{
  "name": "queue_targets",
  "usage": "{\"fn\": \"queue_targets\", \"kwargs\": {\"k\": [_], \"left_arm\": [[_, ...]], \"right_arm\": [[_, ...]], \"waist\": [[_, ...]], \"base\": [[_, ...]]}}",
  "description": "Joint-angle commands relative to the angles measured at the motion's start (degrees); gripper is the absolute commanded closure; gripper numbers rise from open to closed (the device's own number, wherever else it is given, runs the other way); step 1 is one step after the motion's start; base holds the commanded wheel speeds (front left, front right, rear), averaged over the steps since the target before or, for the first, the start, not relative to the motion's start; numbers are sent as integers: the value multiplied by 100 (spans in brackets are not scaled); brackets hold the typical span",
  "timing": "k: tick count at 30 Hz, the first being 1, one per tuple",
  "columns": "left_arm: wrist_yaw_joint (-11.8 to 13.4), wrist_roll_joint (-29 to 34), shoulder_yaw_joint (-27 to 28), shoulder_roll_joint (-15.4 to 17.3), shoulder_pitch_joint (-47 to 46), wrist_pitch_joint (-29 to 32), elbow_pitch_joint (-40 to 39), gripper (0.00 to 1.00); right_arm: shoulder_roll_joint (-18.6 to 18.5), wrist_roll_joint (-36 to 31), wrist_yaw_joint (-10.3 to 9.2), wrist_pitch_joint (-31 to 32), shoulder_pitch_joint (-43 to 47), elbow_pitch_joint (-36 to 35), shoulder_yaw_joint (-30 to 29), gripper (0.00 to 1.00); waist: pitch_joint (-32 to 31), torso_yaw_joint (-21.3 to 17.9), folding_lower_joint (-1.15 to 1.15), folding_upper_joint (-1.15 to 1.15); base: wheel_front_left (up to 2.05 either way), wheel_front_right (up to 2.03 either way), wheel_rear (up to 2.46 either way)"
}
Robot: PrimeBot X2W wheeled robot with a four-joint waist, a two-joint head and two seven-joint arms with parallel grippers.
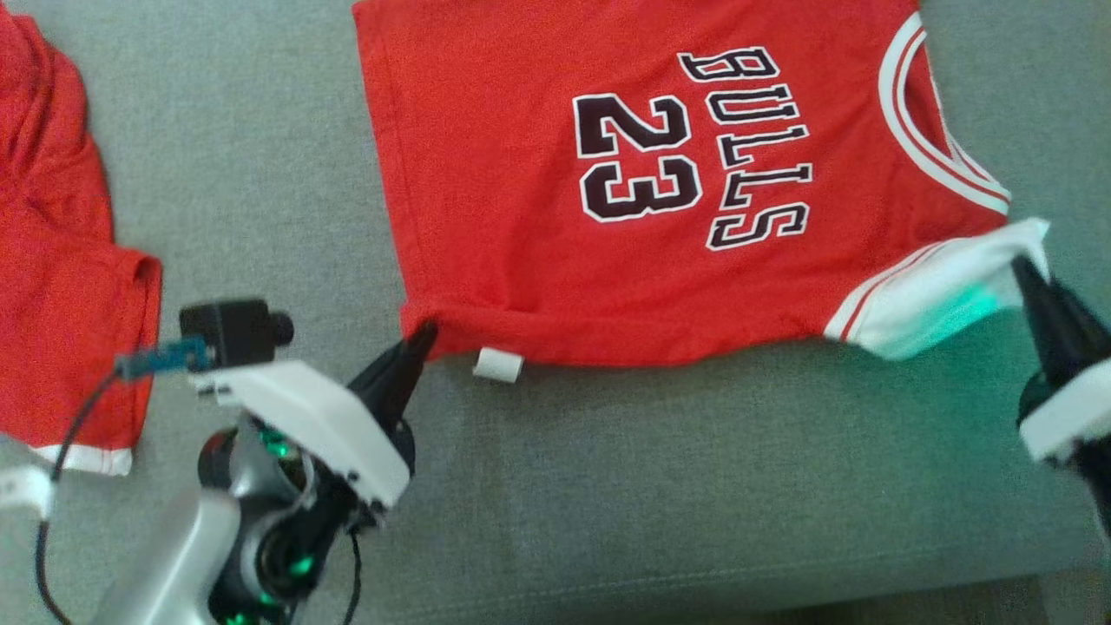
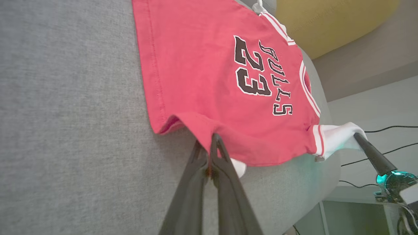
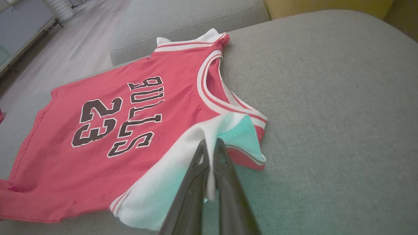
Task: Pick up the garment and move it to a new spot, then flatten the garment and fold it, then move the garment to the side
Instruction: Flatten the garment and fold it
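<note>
The red jersey (image 1: 521, 217) is lying face up and mostly flat on the grey couch cushion (image 1: 260, 174). Its long axis is running across the head view, hem toward the robot's left and collar toward its right. The 2 arms are holding its near edge. The left gripper (image 1: 423, 337) is pinching the near hem corner, its fingers (image 2: 225, 176) clenched on a raised fold of red cloth, just beside a small white tag (image 1: 497, 365). The right gripper (image 1: 1022, 265) is gripping the white sleeve panel (image 3: 169, 169) at the shoulder, its fingers closed on the cloth. The whole body of the jersey is therefore lying beyond both sets of fingers, toward the far side of the cushion.

Judging from this, both grippers are about to open and let go of the near edge. Another red garment (image 1: 61, 304) is lying well apart to the left.
</note>
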Motion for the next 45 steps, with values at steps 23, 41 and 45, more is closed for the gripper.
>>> {"fn": "queue_targets", "kwargs": {"k": [23,41,45], "left_arm": [[443,22,33,93,-2633,1568,1334,100],[330,-32,420,403,-1404,839,700,0],[327,-39,375,389,-1280,821,637,0]], "right_arm": [[-968,-148,-4,527,-2837,1389,928,100],[-1344,-216,-4,231,-1720,1278,884,0],[-1414,-305,-4,290,-1594,1416,701,0]], "waist": [[699,220,1,0],[497,57,1,0],[619,103,1,0]], "base": [[0,0,0],[0,0,0],[0,0,0]]}}
